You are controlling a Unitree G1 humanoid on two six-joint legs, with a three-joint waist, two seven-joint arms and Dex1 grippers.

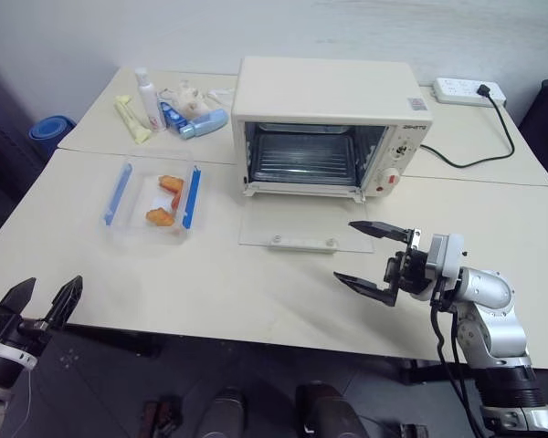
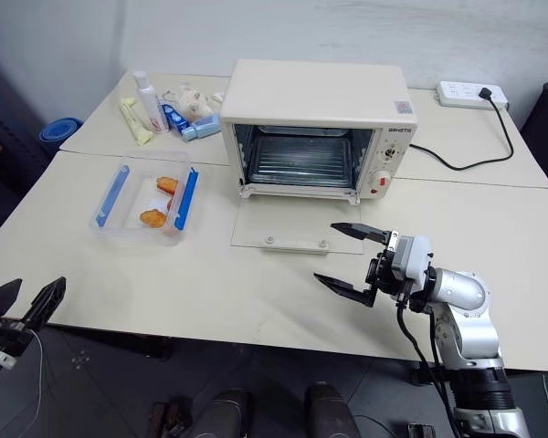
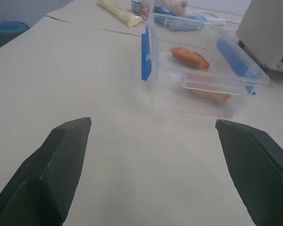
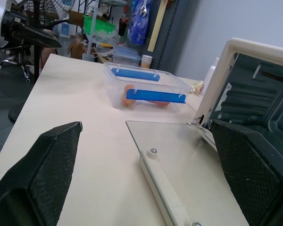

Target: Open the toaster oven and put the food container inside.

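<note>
Left eye view shows the toaster oven (image 1: 329,123) standing on the table (image 1: 210,283) with its glass door (image 1: 303,228) dropped flat onto the tabletop, the white bar handle (image 1: 303,243) lying near the door's front edge. The oven's chamber is open, and a wire rack (image 1: 301,157) is visible inside. A red knob (image 1: 391,180) sits on the control panel at the oven's right side, and a black cord (image 1: 479,137) runs from behind the oven to a white power strip (image 1: 468,90) at the far right of the table.

The food container (image 1: 153,198) rests on the table to the left of the oven, well apart from it, with 2 blue clip strips along its long sides and orange food pieces inside. Beyond it, at the far left of the table, lie a white bottle (image 1: 147,99) and some small packets.

The right gripper (image 1: 376,259) hovers just in front of the lowered door, its 2 black fingers spread wide and empty, pointing toward the left. The left gripper (image 1: 42,302) hangs at the table's near left edge, fingers also spread apart and holding nothing; in the left wrist view the container lies ahead of it on the tabletop, not touched.
</note>
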